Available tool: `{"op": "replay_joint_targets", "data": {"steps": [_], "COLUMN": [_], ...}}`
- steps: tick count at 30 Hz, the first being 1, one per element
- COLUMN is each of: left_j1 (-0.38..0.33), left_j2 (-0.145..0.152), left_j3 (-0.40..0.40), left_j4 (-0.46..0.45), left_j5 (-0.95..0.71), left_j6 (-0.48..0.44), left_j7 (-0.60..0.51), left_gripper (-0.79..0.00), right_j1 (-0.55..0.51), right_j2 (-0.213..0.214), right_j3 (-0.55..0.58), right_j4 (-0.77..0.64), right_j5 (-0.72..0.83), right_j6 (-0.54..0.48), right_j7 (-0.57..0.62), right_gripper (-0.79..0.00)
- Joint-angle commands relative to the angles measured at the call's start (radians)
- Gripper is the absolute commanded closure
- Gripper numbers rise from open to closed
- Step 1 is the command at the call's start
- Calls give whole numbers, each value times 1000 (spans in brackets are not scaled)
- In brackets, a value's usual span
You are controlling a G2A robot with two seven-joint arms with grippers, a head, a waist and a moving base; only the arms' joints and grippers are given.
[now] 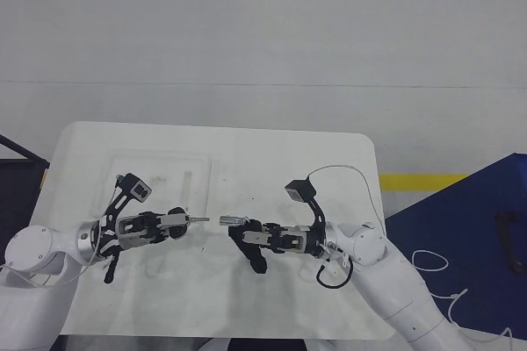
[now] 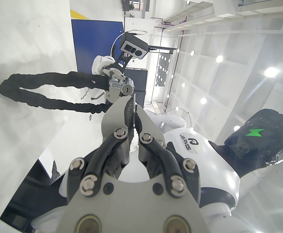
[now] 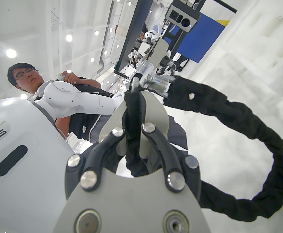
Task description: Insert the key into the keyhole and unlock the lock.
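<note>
My left gripper (image 1: 183, 219) is shut on a thin metal key (image 1: 198, 219), whose blade points toward the lock. In the left wrist view the key (image 2: 133, 101) sticks out edge-on between the closed fingers of the left gripper (image 2: 131, 109), just short of the round keyhole (image 2: 126, 89). The silver lock (image 1: 233, 219) has a black fabric-covered cable loop (image 1: 251, 253). My right gripper (image 1: 253, 233) is shut on that loop close to the lock body and holds it above the table. In the right wrist view the right gripper (image 3: 134, 100) pinches the black sleeve, with the lock body (image 3: 156, 82) just beyond. A small gap separates key tip and lock.
A white foam tray (image 1: 193, 162) with shallow recesses lies at the back left of the white table (image 1: 290, 167). The loop (image 2: 47, 93) hangs out to the side of the lock. A large blue box stands on the floor past the table's right edge.
</note>
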Motion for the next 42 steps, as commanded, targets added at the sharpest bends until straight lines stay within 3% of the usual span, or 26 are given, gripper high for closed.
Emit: {"op": "replay_joint_targets", "data": {"steps": [1,7,42], "left_j1": [0,12,9], "left_j2": [0,0,8], "left_j3": [0,14,27], "left_j4": [0,-21,-42], "left_j5": [0,16,68], "left_j6": [0,8,10], "left_j7": [0,18,5], "left_gripper": [0,0,0], "right_j1": [0,-21,-13], "right_j2": [0,2,4], "right_j3": [0,5,-1], "right_j4": [0,-37,-39], "right_j5": [0,-26,-28], "right_j6": [0,23,41], "right_j7": [0,-35,5], "right_gripper": [0,0,0]}}
